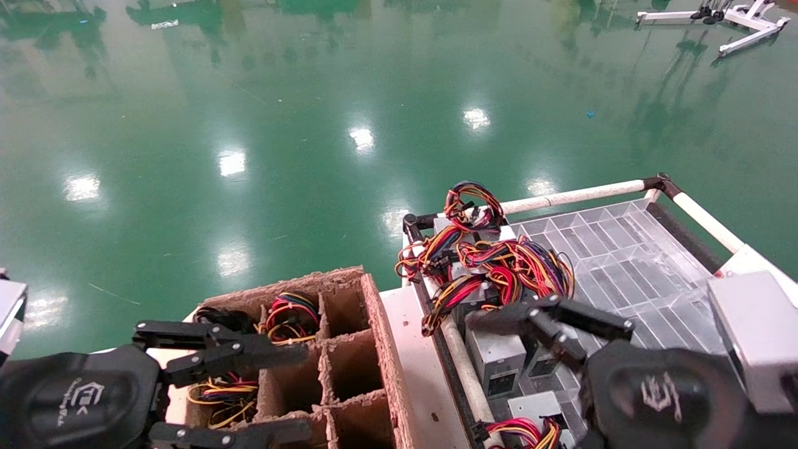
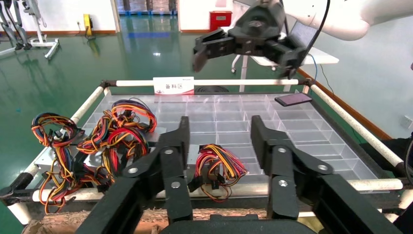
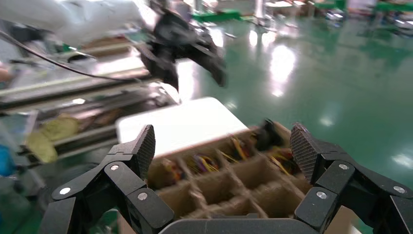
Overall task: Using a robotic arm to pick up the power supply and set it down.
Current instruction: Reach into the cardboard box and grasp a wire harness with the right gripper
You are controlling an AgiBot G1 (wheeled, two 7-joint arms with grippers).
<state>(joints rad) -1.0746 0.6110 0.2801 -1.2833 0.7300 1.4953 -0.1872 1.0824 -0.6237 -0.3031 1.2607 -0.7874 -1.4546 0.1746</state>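
Several silver-grey power supplies lie at the near-left end of a clear divided tray (image 1: 623,249), under looped red, yellow and black wires (image 1: 499,265). One power supply (image 1: 495,358) shows its socket face. My right gripper (image 1: 548,315) hovers open just above these units and holds nothing. In the right wrist view it (image 3: 223,151) faces the cardboard crate (image 3: 229,185). My left gripper (image 1: 305,393) is open and empty over that crate (image 1: 374,349). In the left wrist view it (image 2: 220,129) frames one wired power supply (image 2: 216,163) lying farther off in the tray.
The crate's brown compartments hold wire bundles (image 1: 290,315) on the left; the middle cells look bare. White tube rails (image 1: 573,196) border the tray, with a label sign (image 2: 173,85) and a dark flat object (image 2: 292,99) at its far side. Glossy green floor (image 1: 312,125) surrounds everything.
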